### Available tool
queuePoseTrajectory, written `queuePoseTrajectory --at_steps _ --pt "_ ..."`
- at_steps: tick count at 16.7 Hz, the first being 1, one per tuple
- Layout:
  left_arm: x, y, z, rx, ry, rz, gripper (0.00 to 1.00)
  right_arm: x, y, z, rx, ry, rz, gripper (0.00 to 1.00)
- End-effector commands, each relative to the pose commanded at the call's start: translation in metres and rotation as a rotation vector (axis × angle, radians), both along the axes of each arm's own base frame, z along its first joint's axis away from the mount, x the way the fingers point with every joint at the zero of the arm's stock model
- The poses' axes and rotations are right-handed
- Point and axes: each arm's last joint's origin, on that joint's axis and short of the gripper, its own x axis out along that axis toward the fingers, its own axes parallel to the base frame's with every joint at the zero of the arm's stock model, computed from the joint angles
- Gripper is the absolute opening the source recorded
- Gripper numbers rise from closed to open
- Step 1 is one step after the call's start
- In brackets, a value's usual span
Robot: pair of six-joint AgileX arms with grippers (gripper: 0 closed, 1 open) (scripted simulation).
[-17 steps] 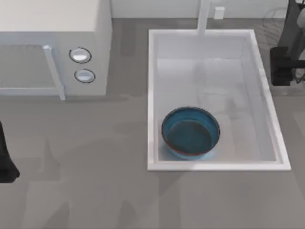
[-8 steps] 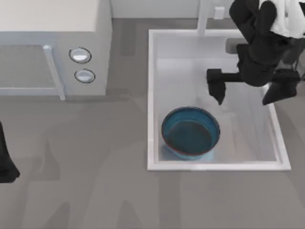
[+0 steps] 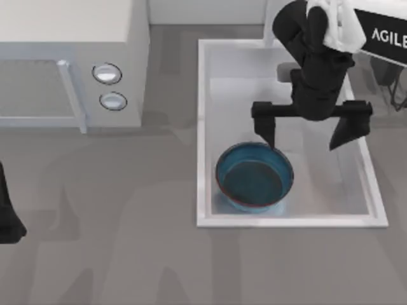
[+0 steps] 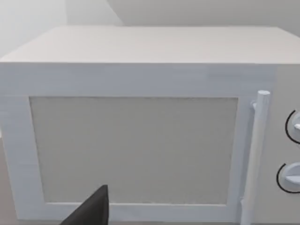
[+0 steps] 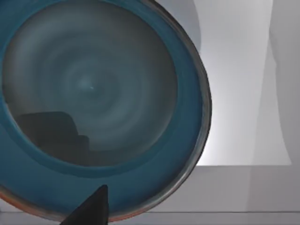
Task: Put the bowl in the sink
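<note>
Grey table holds the microwave at left and the sink at right. From above, the bowl sits inside the sink's near end; the right gripper hangs over it, fingers wide apart. The left arm is parked at the left edge. The left wrist view faces the microwave. The right wrist view looks into the bowl.

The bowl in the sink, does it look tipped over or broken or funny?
No, nothing stands out. The bowl sits upright and whole inside the sink, at its near end. The right gripper hangs open above it, one finger over the bowl's far rim. The left arm is parked at the table's left edge.
</note>
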Motion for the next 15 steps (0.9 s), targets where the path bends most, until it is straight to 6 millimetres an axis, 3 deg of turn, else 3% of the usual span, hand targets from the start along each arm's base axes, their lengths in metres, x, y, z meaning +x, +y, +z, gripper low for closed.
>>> queuePoseTrajectory --at_steps 6,13,15 --pt "0.000 0.000 0.000 0.000 0.000 0.000 1.00 0.001 -0.002 -0.006 0.000 0.001 -0.002 1.00" --pt "0.000 0.000 0.000 0.000 0.000 0.000 1.00 0.002 0.001 -0.087 0.002 -0.005 0.000 1.00" --pt "0.000 0.000 0.000 0.000 0.000 0.000 1.00 0.000 0.000 -0.099 0.000 0.000 0.000 1.00"
